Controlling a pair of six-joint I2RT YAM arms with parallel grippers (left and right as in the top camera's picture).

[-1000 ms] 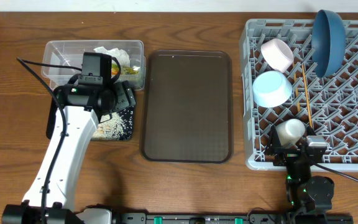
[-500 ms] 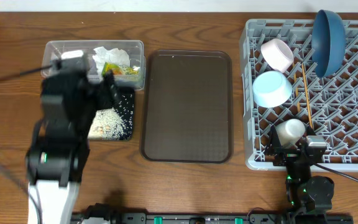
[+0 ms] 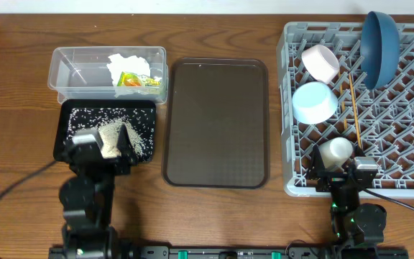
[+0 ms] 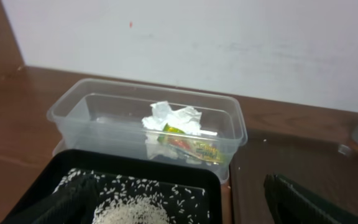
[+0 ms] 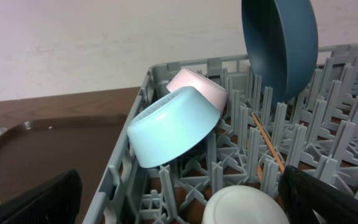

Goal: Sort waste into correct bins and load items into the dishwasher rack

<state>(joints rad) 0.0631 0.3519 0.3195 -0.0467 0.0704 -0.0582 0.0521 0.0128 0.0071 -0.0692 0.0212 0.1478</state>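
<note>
The clear tub (image 3: 70,68) holds the crumpled tissue (image 3: 128,65) and the snack wrapper (image 3: 131,80); both also show in the left wrist view, tissue (image 4: 169,116), wrapper (image 4: 194,146). The black tray (image 3: 74,115) holds loose rice (image 3: 131,126). My left gripper (image 3: 105,140) is open and empty over the tray's near edge (image 4: 185,208). The grey rack (image 3: 408,180) holds the dark blue plate (image 3: 378,44), light blue bowl (image 3: 315,102), pale pink bowl (image 3: 320,62), chopsticks (image 3: 352,101) and the upturned pale cup (image 3: 335,150). My right gripper (image 3: 340,169) is open at the near side of the cup (image 5: 244,208).
A large brown serving tray (image 3: 216,122) lies between the bins and the rack. The tub (image 4: 67,112) stands right behind the black tray (image 4: 166,165). The rack's near wall (image 5: 120,180) is just in front of my right gripper (image 5: 182,205).
My left arm has pulled back from over the tub and black tray toward the table's front edge. The tub is now uncovered. The right arm has not moved.
</note>
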